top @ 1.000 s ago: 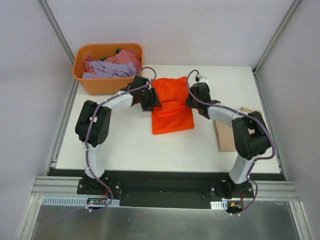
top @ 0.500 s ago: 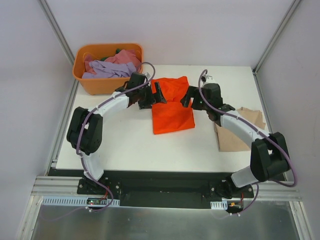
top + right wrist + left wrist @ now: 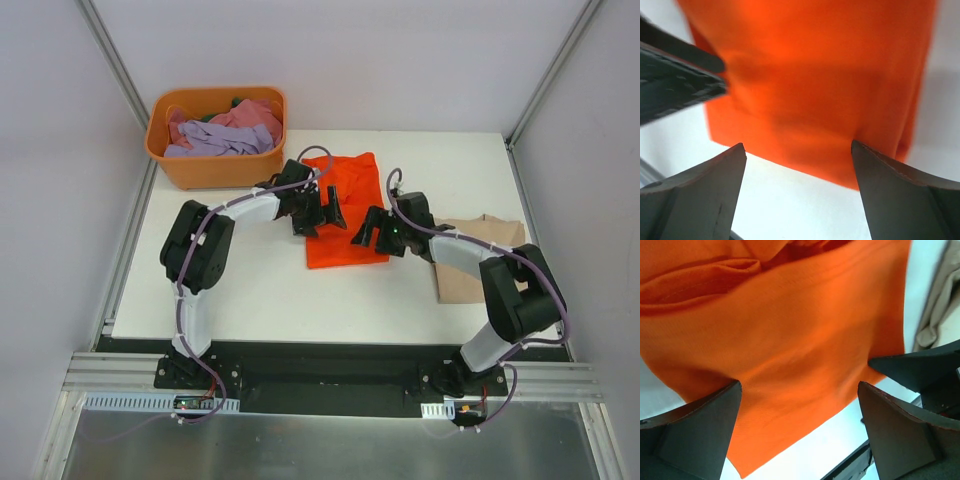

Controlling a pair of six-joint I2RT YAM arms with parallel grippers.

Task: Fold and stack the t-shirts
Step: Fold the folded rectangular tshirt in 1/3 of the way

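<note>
Here, both pairs of fingers stand spread wide, gripping nothing. In the left wrist view the left gripper (image 3: 800, 386) hovers over the orange t-shirt (image 3: 790, 340), its dark fingers (image 3: 700, 435) framing the cloth near its lower edge. A fold bunches across the upper left of that frame. The right gripper (image 3: 920, 371) pokes in at the right edge, with a beige shirt (image 3: 940, 300) at the upper right. The right wrist view shows the other pair just as wide above the orange hem, with bare white table (image 3: 805, 210) along the bottom.

From above, the left arm (image 3: 195, 250) rises from the lower left, bends at the left of centre and reaches right to the orange shirt's left edge. The right arm (image 3: 515, 295) rises from the lower right and reaches left over the beige shirt to the orange shirt's lower right corner. The two grippers face each other, close but apart. The orange shirt lies flat mid-table. An orange basket (image 3: 200, 178) at the upper left holds pink and lilac garments (image 3: 225, 135).
</note>
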